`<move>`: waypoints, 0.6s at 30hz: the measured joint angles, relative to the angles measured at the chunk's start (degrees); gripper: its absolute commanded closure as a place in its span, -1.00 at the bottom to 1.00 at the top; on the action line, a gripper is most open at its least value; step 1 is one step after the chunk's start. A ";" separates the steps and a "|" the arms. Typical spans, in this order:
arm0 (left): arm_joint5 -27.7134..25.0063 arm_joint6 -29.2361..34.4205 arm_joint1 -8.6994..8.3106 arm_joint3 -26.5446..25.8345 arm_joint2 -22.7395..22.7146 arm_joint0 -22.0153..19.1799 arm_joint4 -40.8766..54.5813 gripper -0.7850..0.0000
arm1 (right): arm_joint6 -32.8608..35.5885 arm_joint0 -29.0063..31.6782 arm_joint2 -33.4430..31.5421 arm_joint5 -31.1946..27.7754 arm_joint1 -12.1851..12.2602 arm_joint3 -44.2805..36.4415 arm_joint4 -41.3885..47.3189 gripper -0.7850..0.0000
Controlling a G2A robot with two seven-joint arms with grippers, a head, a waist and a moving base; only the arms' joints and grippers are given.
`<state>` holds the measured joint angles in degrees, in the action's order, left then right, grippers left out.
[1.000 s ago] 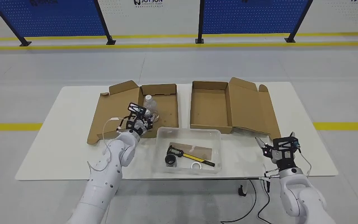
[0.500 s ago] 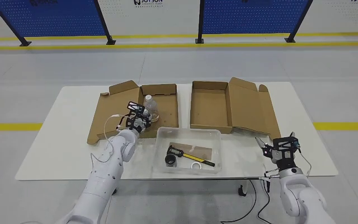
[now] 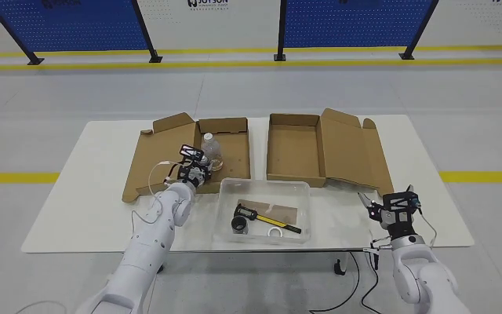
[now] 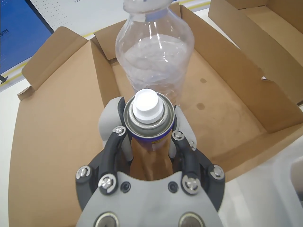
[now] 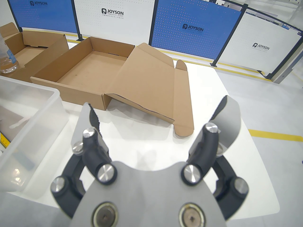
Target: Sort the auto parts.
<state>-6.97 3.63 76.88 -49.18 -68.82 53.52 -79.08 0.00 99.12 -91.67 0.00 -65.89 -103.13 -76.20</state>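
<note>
My left gripper [image 4: 148, 128] is shut on a spray can [image 4: 147, 119] with a white nozzle, held upright over the near edge of the left cardboard box [image 3: 161, 157]. A clear plastic bottle [image 4: 153, 55] stands in that box just beyond the can; the top view has this bottle [image 3: 209, 146] near the box's left wall. My left gripper [image 3: 196, 167] sits beside it. My right gripper [image 5: 157, 116] hovers open and empty over the table's right front corner [image 3: 390, 206]. The clear bin [image 3: 227, 196] holds a black-and-yellow tool [image 3: 267, 219] and a dark round part [image 3: 239, 224].
The right cardboard box [image 3: 294, 149] lies open with its lid [image 3: 349, 149] folded out to the right. The same right box [image 5: 94, 69] is just ahead of my right gripper. The white table [image 3: 94, 188] has bare room at its left and right ends.
My left gripper has lowered the spray can slightly over the left box, beside the bottle. The right arm has stayed still.
</note>
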 measured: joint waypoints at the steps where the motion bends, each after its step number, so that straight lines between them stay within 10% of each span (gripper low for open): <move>1: 0.11 0.00 0.05 0.49 -0.03 -0.13 0.26 0.33 | 0.00 0.00 0.00 0.00 0.00 0.00 0.00 -1.00; 8: -0.04 -0.71 0.11 2.08 0.09 -0.28 0.38 -0.97 | 0.00 0.00 0.00 0.00 0.00 0.00 0.00 -1.00; 18: 0.33 -1.52 0.09 0.78 0.14 0.40 0.15 -1.00 | 0.00 0.00 0.00 0.00 0.00 0.00 0.00 -1.00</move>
<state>-6.64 2.11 76.97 -48.40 -68.69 53.92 -78.92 0.00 99.12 -91.67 0.00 -65.89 -103.13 -76.20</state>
